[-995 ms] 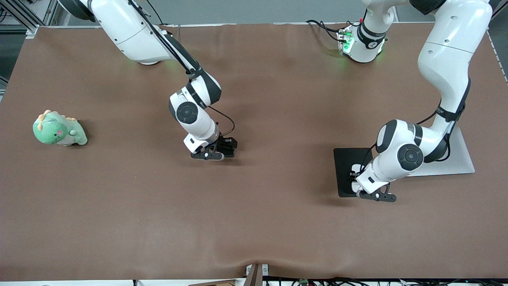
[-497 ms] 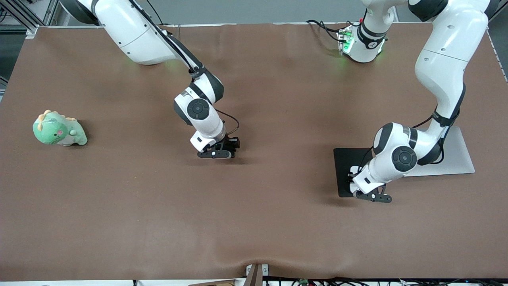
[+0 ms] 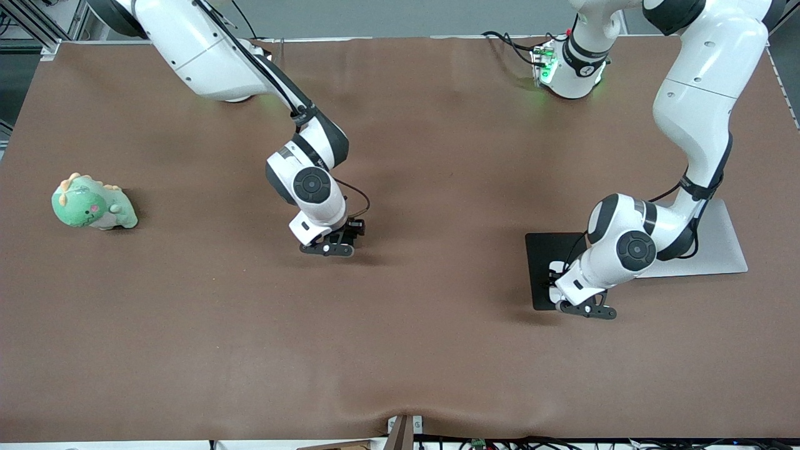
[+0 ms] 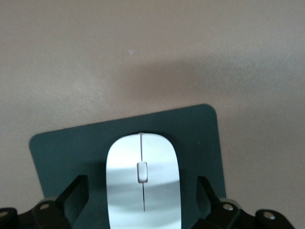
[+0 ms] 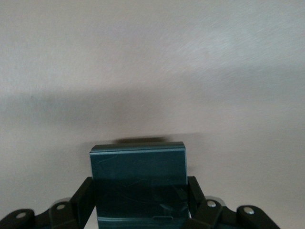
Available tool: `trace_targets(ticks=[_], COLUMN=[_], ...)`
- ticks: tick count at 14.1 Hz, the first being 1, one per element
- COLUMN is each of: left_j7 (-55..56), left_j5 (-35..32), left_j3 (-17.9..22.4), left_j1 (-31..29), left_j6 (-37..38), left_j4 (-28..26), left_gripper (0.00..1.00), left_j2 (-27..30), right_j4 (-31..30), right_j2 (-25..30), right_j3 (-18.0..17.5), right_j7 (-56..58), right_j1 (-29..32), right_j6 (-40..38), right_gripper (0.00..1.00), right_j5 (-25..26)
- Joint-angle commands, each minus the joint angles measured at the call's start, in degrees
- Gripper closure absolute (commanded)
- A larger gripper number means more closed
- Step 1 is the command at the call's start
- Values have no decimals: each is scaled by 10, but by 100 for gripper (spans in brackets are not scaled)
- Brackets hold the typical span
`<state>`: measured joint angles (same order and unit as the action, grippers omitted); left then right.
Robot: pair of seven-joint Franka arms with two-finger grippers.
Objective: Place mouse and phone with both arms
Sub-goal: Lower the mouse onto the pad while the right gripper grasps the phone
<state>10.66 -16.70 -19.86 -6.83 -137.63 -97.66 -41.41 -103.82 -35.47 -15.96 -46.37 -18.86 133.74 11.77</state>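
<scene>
The left tool (image 4: 143, 210) stands wide astride the mouse (image 4: 142, 179), which lies on the black pad (image 4: 195, 138); light and slick, it is best pinched at its flanks. The right tool (image 5: 140, 210) grips the glossy, rigid phone (image 5: 138, 183) by its long edges, low over the desk (image 3: 437, 344).

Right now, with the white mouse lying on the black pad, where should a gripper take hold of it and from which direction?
Grip the mouse across its two long side edges, coming straight down from above. It lies flat on the pad, narrower across than along its grey centre line, so that width suits two fingers. The left gripper is already placed that way, one finger on each side, with a gap to the mouse.
</scene>
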Motion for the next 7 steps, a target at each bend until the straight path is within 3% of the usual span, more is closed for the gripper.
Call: trace_targets(ticks=[1, 5, 7], left_j7=[2, 1, -6], left_j5=[-10, 6, 38], left_j3=[-4, -10, -11], left_j1=[-6, -7, -10], left_j6=[39, 161, 221], left_j4=[-4, 36, 61], left_gripper=[0, 0, 0], left_j2=[62, 139, 171], right_j4=[-8, -33, -56], right_j2=[23, 55, 71], right_j3=[-19, -38, -82], right_j7=[-22, -6, 22], right_j1=[32, 89, 157], right_j6=[-17, -20, -36], right_gripper=[100, 100, 100], right_j5=[20, 16, 16])
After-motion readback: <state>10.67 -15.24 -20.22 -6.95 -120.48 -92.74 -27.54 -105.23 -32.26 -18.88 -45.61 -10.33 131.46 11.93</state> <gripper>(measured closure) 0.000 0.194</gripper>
